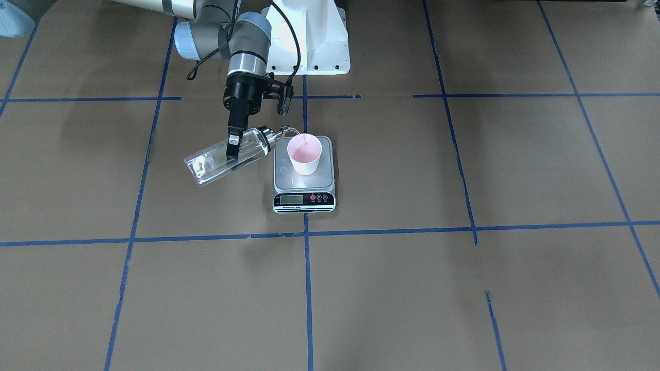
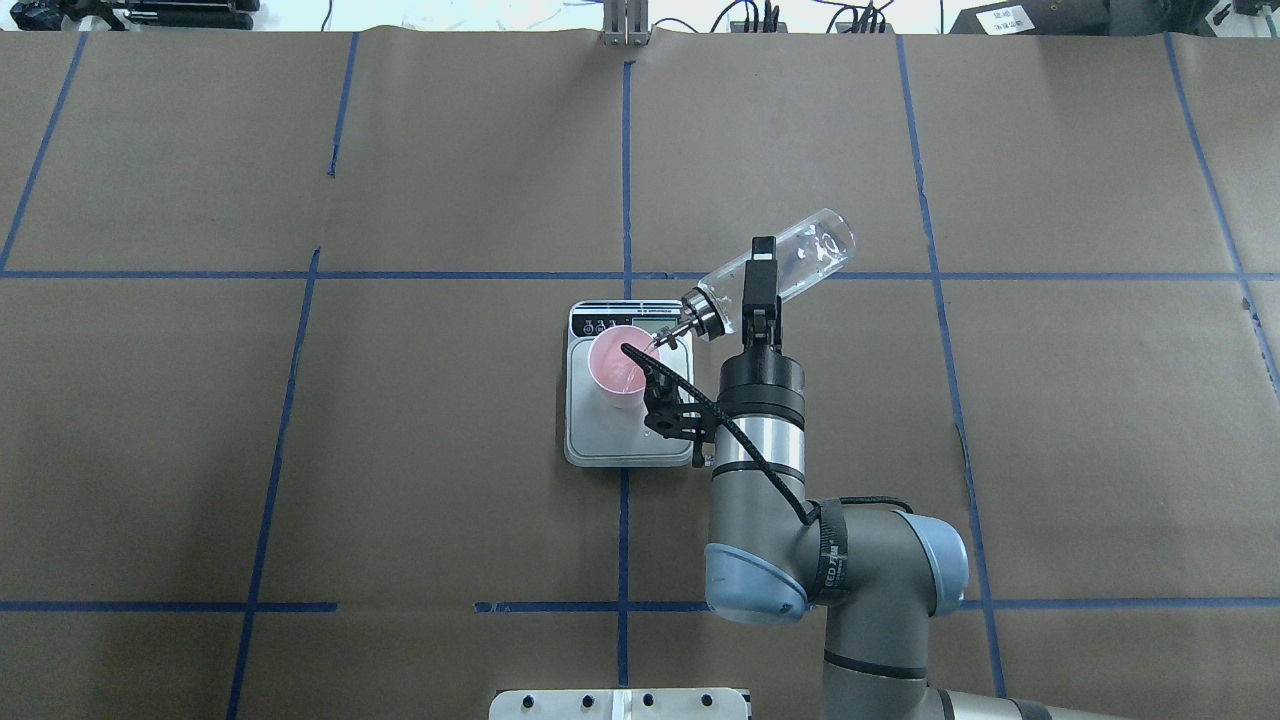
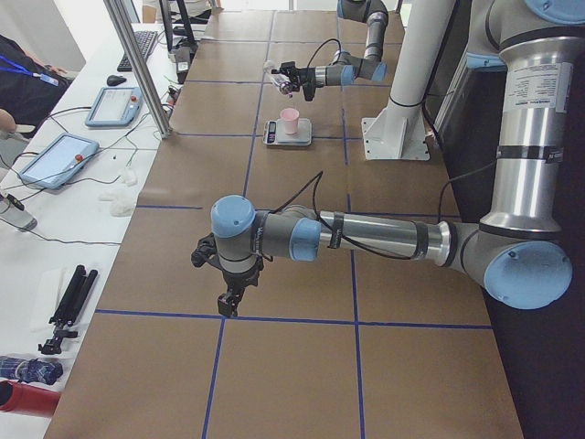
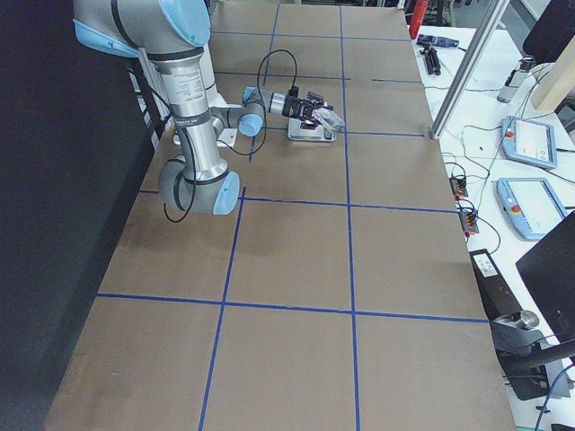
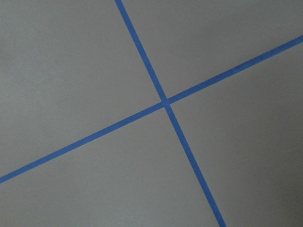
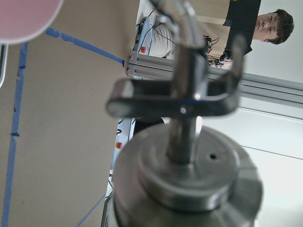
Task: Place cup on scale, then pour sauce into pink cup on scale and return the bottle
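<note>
My right gripper (image 1: pixel 234 149) is shut on the clear glass bottle (image 1: pixel 216 161) and holds it tilted, base up and silver spout down over the pink cup (image 1: pixel 304 154). A thin clear stream of sauce (image 1: pixel 302 140) runs from the spout into the cup. The cup stands upright on the silver platform of the scale (image 1: pixel 304 181). The overhead view shows the same bottle (image 2: pixel 805 252), cup (image 2: pixel 618 366) and scale (image 2: pixel 622 442). The right wrist view shows the metal cap (image 6: pixel 189 179) up close. My left gripper (image 3: pixel 228 300) hangs low over bare table, far from the scale; it is open.
The white robot base (image 1: pixel 309 41) stands just behind the scale. Blue tape lines (image 5: pixel 165 103) grid the brown table. A side desk with tablets (image 3: pixel 55 160) and an operator (image 6: pixel 270 23) lie beyond the table's far edge.
</note>
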You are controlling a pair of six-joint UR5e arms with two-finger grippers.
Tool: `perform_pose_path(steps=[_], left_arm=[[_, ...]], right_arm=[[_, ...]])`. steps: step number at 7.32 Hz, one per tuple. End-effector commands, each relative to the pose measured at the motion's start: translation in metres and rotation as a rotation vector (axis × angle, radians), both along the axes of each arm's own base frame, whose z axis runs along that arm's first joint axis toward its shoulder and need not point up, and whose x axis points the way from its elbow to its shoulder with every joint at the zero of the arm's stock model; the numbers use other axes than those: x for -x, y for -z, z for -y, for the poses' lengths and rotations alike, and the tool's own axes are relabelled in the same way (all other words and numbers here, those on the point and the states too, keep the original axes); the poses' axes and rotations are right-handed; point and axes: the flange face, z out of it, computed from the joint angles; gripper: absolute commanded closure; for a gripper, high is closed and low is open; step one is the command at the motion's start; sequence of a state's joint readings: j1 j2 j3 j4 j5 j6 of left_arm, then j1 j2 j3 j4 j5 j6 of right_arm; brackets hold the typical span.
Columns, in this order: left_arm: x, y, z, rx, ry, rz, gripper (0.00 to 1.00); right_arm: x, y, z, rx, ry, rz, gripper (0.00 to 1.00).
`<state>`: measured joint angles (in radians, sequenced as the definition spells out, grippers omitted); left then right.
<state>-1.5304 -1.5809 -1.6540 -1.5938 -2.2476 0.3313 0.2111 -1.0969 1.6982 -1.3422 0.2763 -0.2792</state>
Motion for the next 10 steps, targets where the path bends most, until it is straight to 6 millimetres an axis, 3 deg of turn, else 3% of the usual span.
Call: perform_pose_path(steps=[1,5,7,10], left_arm=[[0.001,0.002,0.0,-0.003,0.002,-0.001,0.0],[0.002,0.004,0.001,-0.006,0.003,-0.001,0.0],[0.002,0.005,0.001,-0.009,0.003,-0.002,0.0],[0.002,0.011,0.001,-0.019,0.003,-0.002,0.0]], right_arm=[[0.001,0.005,0.001,-0.002,0.0,0.006,1.0],[0.001,0.007,0.002,-0.003,-0.003,0.007,1.0],[0.002,0.021,0.003,-0.006,-0.003,0.057,1.0],[-0.001,0.022,0.005,0.0,-0.005,0.147,1.0]])
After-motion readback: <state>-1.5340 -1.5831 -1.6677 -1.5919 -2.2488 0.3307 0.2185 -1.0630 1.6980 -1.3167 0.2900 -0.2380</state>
